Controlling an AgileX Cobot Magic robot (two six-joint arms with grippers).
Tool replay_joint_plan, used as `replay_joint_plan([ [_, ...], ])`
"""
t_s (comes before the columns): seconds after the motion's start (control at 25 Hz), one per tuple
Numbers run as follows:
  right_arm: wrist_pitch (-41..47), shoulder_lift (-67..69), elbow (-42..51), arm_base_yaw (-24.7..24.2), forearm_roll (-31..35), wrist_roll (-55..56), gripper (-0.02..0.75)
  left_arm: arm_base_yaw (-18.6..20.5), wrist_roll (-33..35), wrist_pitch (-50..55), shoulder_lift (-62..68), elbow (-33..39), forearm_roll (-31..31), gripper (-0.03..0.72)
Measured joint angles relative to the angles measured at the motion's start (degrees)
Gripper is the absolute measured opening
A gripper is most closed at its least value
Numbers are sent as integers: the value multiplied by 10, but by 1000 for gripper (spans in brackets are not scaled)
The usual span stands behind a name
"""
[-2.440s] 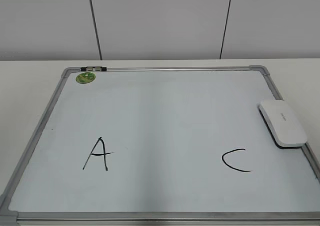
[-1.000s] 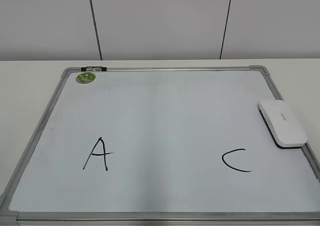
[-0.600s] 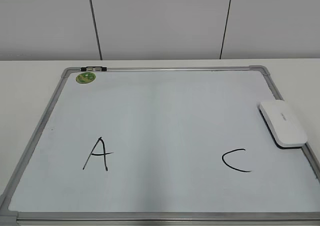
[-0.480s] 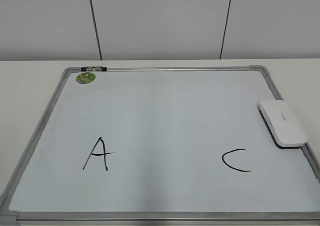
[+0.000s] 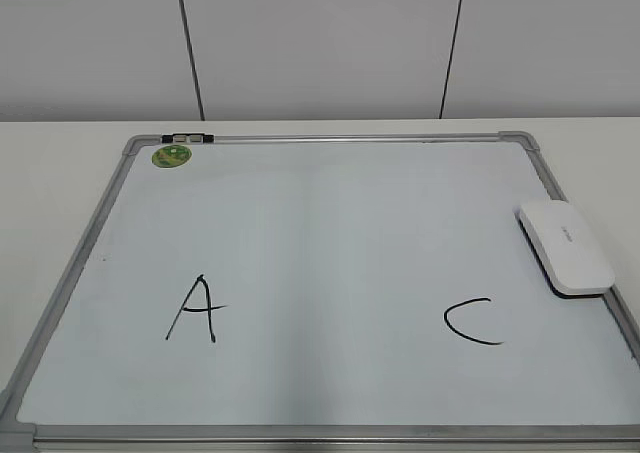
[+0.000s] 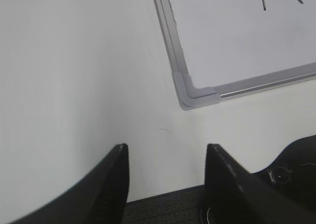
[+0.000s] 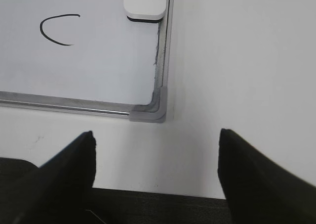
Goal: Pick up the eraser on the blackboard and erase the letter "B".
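Two claws sit back off the board, both parted and holding nothing: the left claw [image 6: 165, 184] is moderately open over bare worktop [image 6: 74, 75], the right claw [image 7: 155, 169] spread wider. The blackboard [image 5: 330, 138] lies ahead of both, its near-left corner just ahead of the left claw, its near-right corner just ahead of the right claw. The eraser [image 5: 565, 245] rests ahead of the right claw against the board's right frame. Between the "A" [image 5: 195, 310] and the "C" [image 5: 470, 321] no letter "B" shows; the task looks done. If a pass remained, the right claw should grip the eraser across its short sides and press flat. The eraser's grey lettering and the green sticker [image 5: 171, 156] are too small to read.
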Motion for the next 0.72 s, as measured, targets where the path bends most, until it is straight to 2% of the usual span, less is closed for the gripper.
replay_joint_plan([
  [0.72,0,0,0,0,0,0,591,0,0,0,-13,0,0,293],
])
